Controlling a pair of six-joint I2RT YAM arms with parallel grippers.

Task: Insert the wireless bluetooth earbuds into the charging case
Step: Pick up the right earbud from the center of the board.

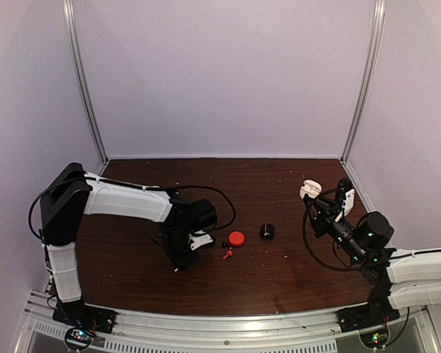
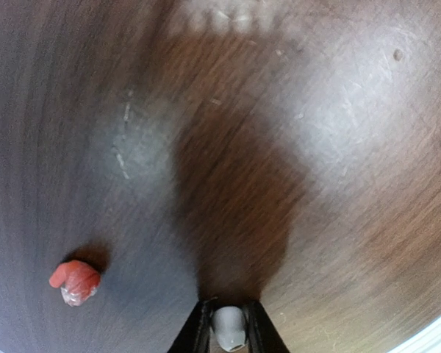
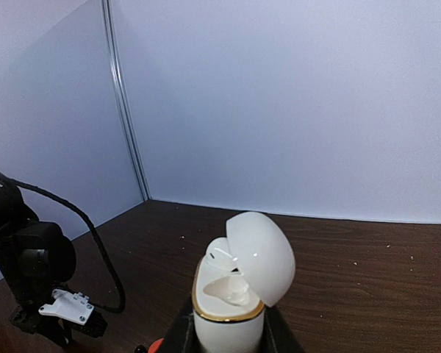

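left claw (image 2: 228, 322) is pinching a white earbud (image 2: 228, 329) right between its fingertips, hanging low over the dark wooden table (image 2: 338, 147); a red earbud (image 2: 75, 282) lies on the wood off to the side, well clear of the fingers; right claw (image 3: 229, 327) is clamped around the white charging case (image 3: 228, 316), holding it upright above the table with the lid (image 3: 261, 257) flipped open; from overhead, the red case (image 1: 237, 237) and black case (image 1: 267, 231) sit mid-table between the two arms, near each other but not touching
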